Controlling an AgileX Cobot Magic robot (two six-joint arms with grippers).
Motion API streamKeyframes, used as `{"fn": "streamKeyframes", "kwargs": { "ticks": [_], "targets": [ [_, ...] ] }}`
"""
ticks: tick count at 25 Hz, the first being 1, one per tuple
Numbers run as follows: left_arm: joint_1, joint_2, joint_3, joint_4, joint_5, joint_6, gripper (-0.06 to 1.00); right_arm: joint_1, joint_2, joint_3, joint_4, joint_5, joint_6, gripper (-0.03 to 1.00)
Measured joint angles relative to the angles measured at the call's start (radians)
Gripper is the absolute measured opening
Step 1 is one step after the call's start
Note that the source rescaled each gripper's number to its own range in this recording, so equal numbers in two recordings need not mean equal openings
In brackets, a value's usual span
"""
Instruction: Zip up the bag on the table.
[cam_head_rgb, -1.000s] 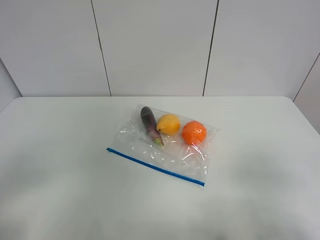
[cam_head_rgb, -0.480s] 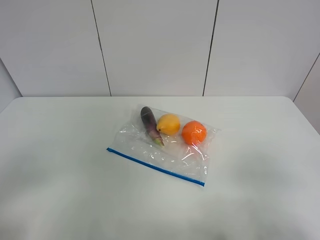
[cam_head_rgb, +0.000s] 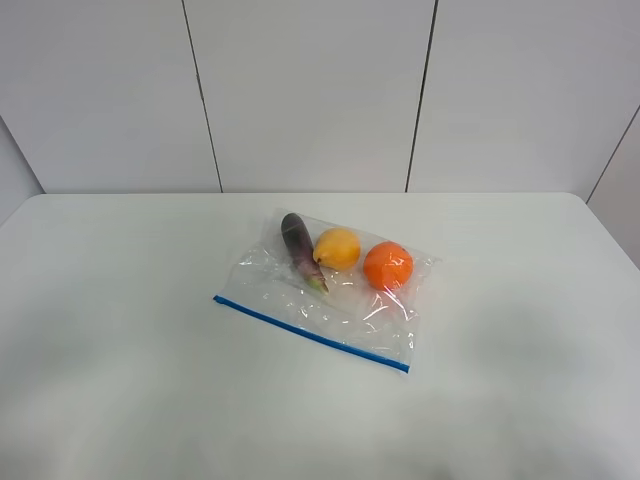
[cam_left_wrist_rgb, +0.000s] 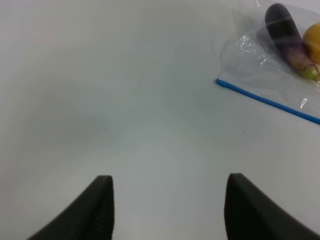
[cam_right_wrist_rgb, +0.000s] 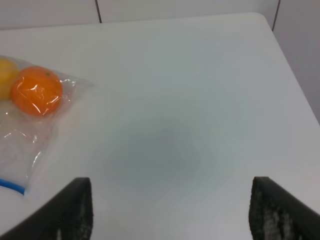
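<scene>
left gripper (cam_left_wrist_rgb: 167, 205) jaws apart, holding nothing, above bare table (cam_head_rgb: 120, 330). right gripper (cam_right_wrist_rgb: 170, 212) spread wide, empty too. the bag (cam_head_rgb: 325, 290) lies flat mid-table, well apart from both — blue zipper strip (cam_head_rgb: 310, 333) on its near edge; eggplant (cam_head_rgb: 299, 246), yellow fruit (cam_head_rgb: 337, 248), orange (cam_head_rgb: 388, 265) inside.

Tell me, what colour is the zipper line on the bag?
Blue. The zipper strip along the bag edge shows best in the exterior high view.
</scene>
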Motion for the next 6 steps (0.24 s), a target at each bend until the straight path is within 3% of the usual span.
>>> {"fn": "streamKeyframes", "kwargs": {
  "ticks": [6],
  "targets": [
    [0.0,0.0,0.0,0.0,0.0,0.0,0.71,0.0,0.0,0.0,0.0,0.0,0.0,0.95]
  ]
}}
